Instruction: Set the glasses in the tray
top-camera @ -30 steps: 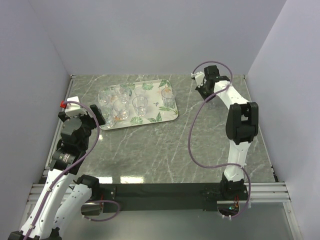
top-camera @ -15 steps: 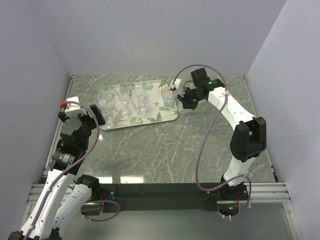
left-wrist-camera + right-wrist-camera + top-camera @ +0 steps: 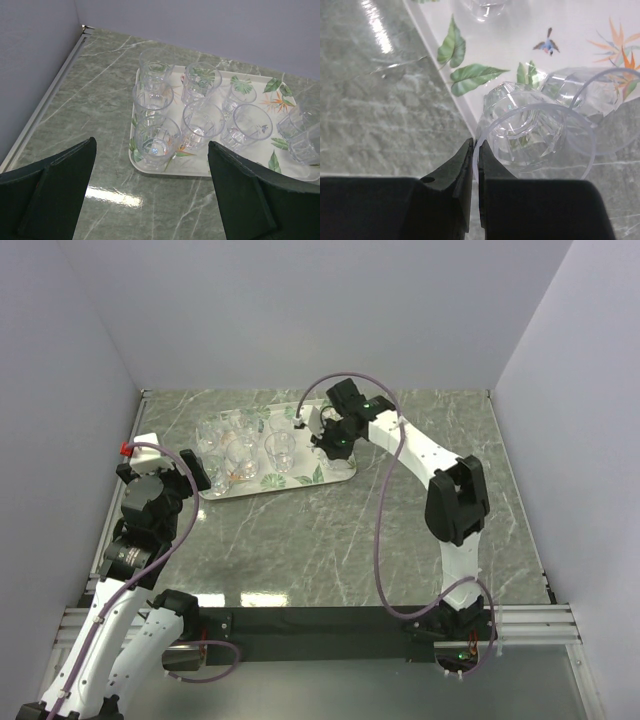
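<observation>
The tray lies at the back left of the table, white with green leaf print, and holds several clear glasses. My right gripper hangs over the tray's right end, shut on the rim of one clear glass; its fingers pinch the wall just above the tray's near edge. Another glass stands right behind the held one. My left gripper is open and holds nothing, off the tray's front left corner. From the left wrist, the glasses stand in rows on the tray.
Grey marbled tabletop stretches in front of and to the right of the tray. Lilac walls close the left, back and right sides. A metal rail runs along the table's left edge.
My right arm has swung left from the table's back right to above the tray's right end, carrying the glass. The left arm has not moved.
</observation>
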Motion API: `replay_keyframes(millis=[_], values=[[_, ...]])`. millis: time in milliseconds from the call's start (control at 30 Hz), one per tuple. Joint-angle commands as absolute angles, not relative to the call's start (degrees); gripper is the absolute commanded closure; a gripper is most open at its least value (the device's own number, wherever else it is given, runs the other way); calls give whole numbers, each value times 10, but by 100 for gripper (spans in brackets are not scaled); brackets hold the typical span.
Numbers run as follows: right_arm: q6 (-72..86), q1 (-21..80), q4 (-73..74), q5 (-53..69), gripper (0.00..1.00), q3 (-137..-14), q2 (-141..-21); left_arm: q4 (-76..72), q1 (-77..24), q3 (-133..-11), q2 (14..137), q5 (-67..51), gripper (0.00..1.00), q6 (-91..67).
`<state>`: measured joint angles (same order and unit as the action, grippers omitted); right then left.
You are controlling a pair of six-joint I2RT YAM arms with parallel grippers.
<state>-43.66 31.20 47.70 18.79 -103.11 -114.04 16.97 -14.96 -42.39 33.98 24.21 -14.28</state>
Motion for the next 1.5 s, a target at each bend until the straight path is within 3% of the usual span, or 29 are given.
replay_keyframes(millis=[0,567,1067,1267,1467], values=[[-412,324,470,148,100,-1095,-1171,146,-147,-423,337,236,1,-139],[-394,352,452,108,91,-1089,-1210,147,-146,-423,333,236,1,-138],[-386,353,443,88,65,-1062,-1169,146,-146,-422,335,239,1,-138],[-393,352,429,46,45,-1000,-1069,145,-146,-420,336,239,1,-139],[-381,350,403,8,39,-918,-956,142,-146,-417,336,242,1,-138]])
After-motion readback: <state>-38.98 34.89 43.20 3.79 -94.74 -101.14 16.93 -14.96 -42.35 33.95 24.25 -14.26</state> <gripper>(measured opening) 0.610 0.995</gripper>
